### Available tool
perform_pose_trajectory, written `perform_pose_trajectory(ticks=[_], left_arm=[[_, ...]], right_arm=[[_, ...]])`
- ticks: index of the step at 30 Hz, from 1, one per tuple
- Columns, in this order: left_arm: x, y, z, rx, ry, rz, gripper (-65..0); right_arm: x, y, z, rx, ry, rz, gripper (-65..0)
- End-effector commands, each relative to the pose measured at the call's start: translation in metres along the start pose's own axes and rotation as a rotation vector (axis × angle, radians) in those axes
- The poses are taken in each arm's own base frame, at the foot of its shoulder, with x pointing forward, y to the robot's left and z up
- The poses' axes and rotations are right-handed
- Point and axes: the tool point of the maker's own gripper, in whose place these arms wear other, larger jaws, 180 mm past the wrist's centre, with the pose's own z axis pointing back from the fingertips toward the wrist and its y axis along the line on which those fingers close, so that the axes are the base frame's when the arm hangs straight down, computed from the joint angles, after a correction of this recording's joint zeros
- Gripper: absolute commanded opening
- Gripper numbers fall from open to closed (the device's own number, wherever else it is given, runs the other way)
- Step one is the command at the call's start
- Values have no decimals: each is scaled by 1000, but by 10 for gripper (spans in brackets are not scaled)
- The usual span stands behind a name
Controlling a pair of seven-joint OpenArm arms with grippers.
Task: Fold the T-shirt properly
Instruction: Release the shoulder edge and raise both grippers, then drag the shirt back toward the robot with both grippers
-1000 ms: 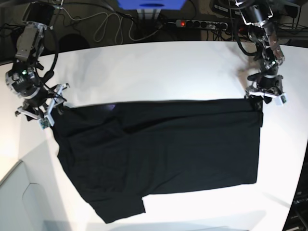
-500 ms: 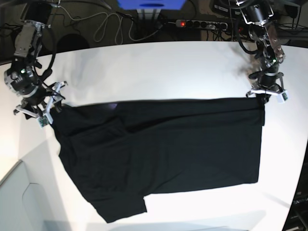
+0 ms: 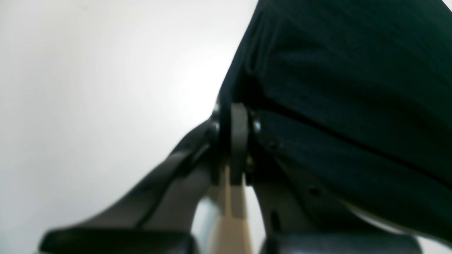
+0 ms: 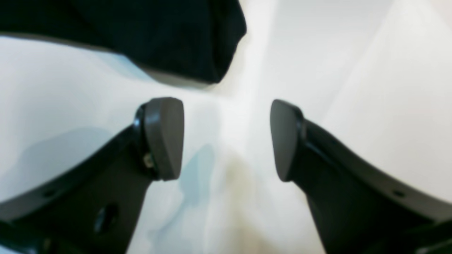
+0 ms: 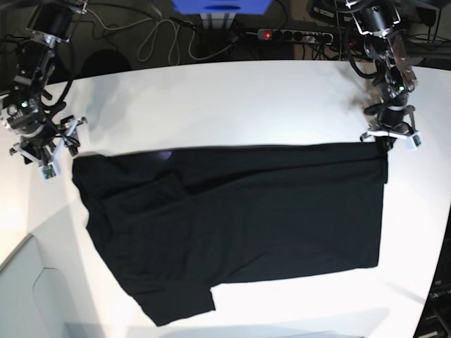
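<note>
One black T-shirt (image 5: pixel 239 225) lies spread on one white table (image 5: pixel 232 98). Two robot arms stand at the shirt's far corners — one gripper each: the left gripper (image 5: pixel 390 138) and the right gripper (image 5: pixel 41 146). Beyond the table's far edge — one power strip (image 5: pixel 294 34).

Black T-shirt (image 5: pixel 239 225) flat on table

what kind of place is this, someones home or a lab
Most likely a robotics lab or test bench, not a home: a bare white table with a black T-shirt spread on it, a power strip and loose cables behind.
</note>
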Motion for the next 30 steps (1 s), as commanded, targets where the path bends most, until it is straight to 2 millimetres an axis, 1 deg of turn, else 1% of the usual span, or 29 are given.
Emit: perform_pose_trajectory(ticks=[1,6,9,11,15,18,21,23,25,27,29,30], left_arm=[[6,4,1,4,-4,-16,-650],[-3,8,5,11,15,-19,-650],[-6,10,6,15,22,-22,-650],[-5,12,6,18,22,-26,-650],[-8,14,8,22,29,-32,-650],[-10,15,9,24,33,-34,-650],[-13,17,11,28,41,-35,-650],[-15,18,12,29,44,-36,-650],[-15,18,12,29,44,-36,-650],[-14,18,12,30,43,-38,-650],[-15,19,12,30,45,-38,-650],[-15,19,12,30,45,-38,-650]], right_arm=[[22,-10,4,-16,-65,23,-275],[36,-16,-14,7,-78,-29,-275],[40,-20,-27,27,-73,-69,-275],[39,-20,-35,44,-62,-92,-275],[33,-18,-45,68,-38,-123,-275],[32,-16,-51,83,-58,-143,-275],[27,-12,-60,107,-80,-178,-275],[29,-12,-66,116,-97,-199,-275],[28,-11,-72,130,-95,-219,-275],[25,-17,-75,128,-84,-232,-279],[22,-18,-76,130,-74,-235,-282],[24,-18,-76,131,-77,-234,-283]])
